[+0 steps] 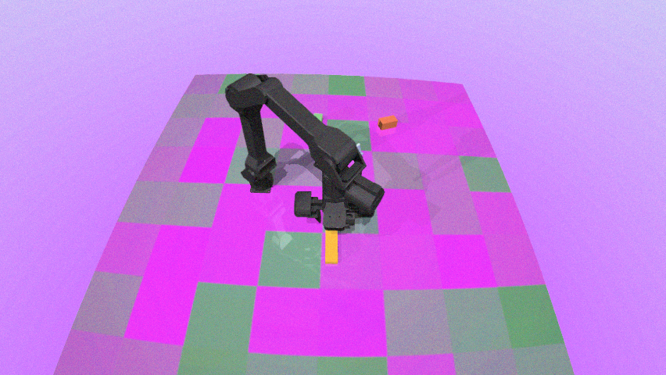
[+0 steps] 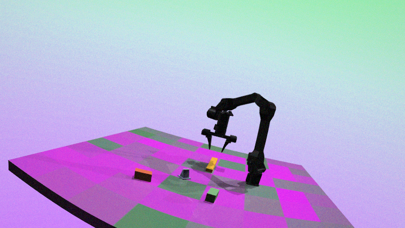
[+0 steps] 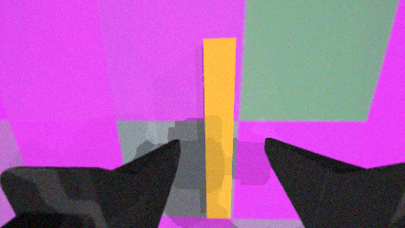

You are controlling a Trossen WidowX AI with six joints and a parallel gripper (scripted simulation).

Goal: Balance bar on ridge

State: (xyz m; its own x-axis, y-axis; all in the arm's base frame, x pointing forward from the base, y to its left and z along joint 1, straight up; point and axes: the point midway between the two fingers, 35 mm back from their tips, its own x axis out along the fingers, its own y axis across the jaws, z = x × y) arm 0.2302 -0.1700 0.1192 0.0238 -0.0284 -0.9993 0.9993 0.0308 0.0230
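Note:
A long orange-yellow bar (image 1: 331, 248) (image 2: 211, 165) (image 3: 220, 85) lies flat on the checkered table. The arm hides its far part in the top view. My gripper (image 2: 216, 150) (image 3: 221, 143) is open and empty, pointing down above the bar; in the wrist view the bar runs lengthwise between the two fingers, below them. The grey ridge (image 2: 185, 173), a small wedge on a flat base, stands on the table apart from the bar. In the top view the arm hides nearly all of it.
An orange-red block (image 1: 388, 123) (image 2: 143, 175) lies beyond the ridge from the bar. A green block (image 1: 318, 116) (image 2: 212, 194) lies on the table, partly hidden by the arm in the top view. The arm's base stands beside the bar.

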